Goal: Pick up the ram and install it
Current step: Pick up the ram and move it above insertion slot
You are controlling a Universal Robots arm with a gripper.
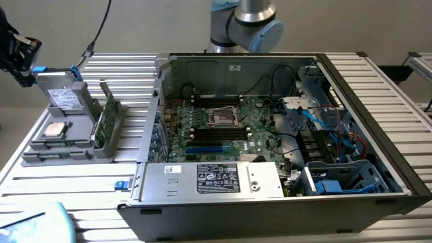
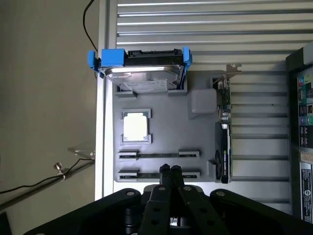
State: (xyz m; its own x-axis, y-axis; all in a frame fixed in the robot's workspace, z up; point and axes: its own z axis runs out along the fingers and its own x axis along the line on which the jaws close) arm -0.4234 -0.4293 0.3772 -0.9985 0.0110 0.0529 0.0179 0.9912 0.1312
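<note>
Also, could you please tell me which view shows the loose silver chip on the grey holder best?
The wrist view: it looks straight down on the chip, its whole square face showing in the holder. The exterior view shows the chip at a slant, at the exterior view's left.

Nothing is reading clearly. The black rectangular printed label (image 1: 218, 178) on the silver sheet-metal power supply box (image 1: 264, 188) is showing only tiny white marks, and the pale sticker (image 2: 146, 87) on the silver hard drive in its blue plastic bracket (image 2: 113, 58) is proving just as illegible
</note>
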